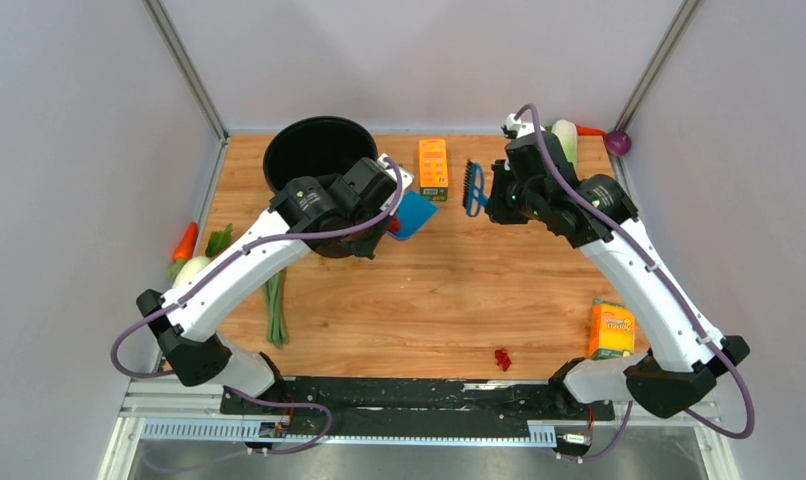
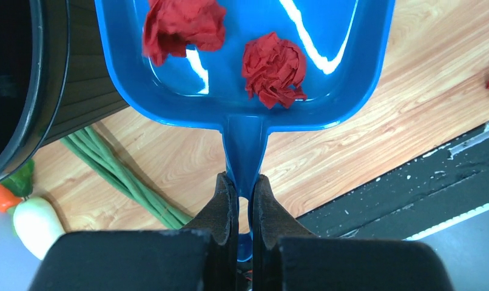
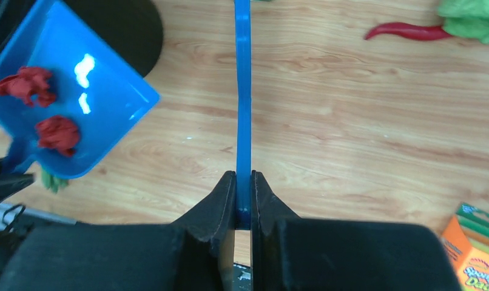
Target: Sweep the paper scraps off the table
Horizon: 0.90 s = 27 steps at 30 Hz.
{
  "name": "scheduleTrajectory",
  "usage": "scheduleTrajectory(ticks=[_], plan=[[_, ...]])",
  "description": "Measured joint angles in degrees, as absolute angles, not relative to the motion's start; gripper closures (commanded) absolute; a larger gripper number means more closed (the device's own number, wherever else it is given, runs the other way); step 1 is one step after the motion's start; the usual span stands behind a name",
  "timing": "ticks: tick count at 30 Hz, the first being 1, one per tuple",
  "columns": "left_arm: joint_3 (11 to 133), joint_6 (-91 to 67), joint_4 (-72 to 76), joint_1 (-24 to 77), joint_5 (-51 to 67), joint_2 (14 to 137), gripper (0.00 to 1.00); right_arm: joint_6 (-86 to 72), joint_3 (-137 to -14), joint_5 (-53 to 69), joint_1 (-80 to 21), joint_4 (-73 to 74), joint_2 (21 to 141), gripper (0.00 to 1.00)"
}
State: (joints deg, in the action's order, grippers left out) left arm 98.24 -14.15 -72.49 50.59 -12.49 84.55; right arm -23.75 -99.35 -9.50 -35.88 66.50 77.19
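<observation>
My left gripper [image 2: 244,188] is shut on the handle of the blue dustpan [image 2: 242,24] and holds it above the table [image 1: 459,290], next to the black bin [image 1: 319,150]. Two red paper scraps [image 2: 273,70] lie in the pan; they also show in the right wrist view [image 3: 58,133]. In the top view the left gripper [image 1: 394,195] and dustpan [image 1: 415,213] are just right of the bin. My right gripper [image 3: 243,182] is shut on the thin handle of the blue brush [image 3: 242,91], held up at the back middle [image 1: 472,188]. One more paper scrap [image 1: 502,358] lies near the front edge.
An orange box [image 1: 433,168] stands at the back between the two grippers. A yellow-orange box [image 1: 611,330] stands at the right front. Green onions [image 1: 276,310], a carrot [image 1: 184,242] and a white radish [image 1: 189,270] lie left. A purple ball [image 1: 619,143] and a red chili [image 3: 406,31] are back right. A black rail [image 1: 419,395] runs along the front.
</observation>
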Motion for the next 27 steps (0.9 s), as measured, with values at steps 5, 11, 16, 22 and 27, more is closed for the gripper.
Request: scheduleTrajectory(ticks=[5, 11, 16, 22, 27], plan=[[98.41, -15.42, -72.49, 50.59, -12.03, 83.37, 1.0, -26.61, -93.51, -16.21, -35.42, 66.65, 73.52, 1.0], [98.45, -16.75, -72.55, 50.61, -10.55, 82.15, 1.0, -28.32, -86.76, -18.39, -35.16, 66.78, 72.31, 1.0], [100.82, -17.41, -73.67, 50.61, -9.26, 82.3, 1.0, -29.15, -84.4, -18.35, -35.16, 66.65, 72.23, 1.0], [109.19, -17.76, -75.55, 50.61, -7.62, 85.36, 1.0, -29.34, -83.13, -18.11, -35.16, 66.37, 71.53, 1.0], [112.75, -17.96, -75.66, 50.61, -7.18, 88.05, 1.0, -29.71, -82.17, -17.08, -35.16, 65.98, 71.53, 1.0]])
